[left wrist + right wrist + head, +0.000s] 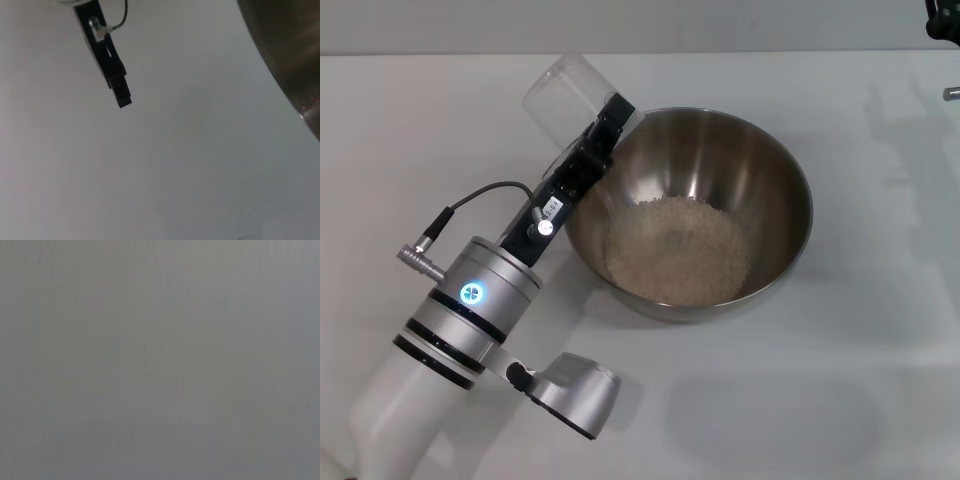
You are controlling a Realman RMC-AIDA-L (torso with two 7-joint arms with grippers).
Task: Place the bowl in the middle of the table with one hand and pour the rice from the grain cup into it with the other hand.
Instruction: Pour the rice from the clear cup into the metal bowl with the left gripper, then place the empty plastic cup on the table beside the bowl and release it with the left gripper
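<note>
Holding the grain cup (565,95) tipped beside the bowl (775,170), the left gripper (605,125) is clenched on the cup's side.

Left gripper reaches up from the lower left of the head view, its black fingers (610,120) gripping the clear, seemingly empty cup, which lies tilted just outside the bowl's far-left rim. Stainless-steel bowl sits immediately to the gripper's right, on the white table (860,400); rice (678,250) forms a pale heap in its bottom. Left wrist view shows one black finger (112,70) over bare tabletop, with the bowl's outer wall (295,55) close by. Right gripper (942,20) is only a dark edge at the far right corner, well apart from the bowl; its state cannot be told.
</note>
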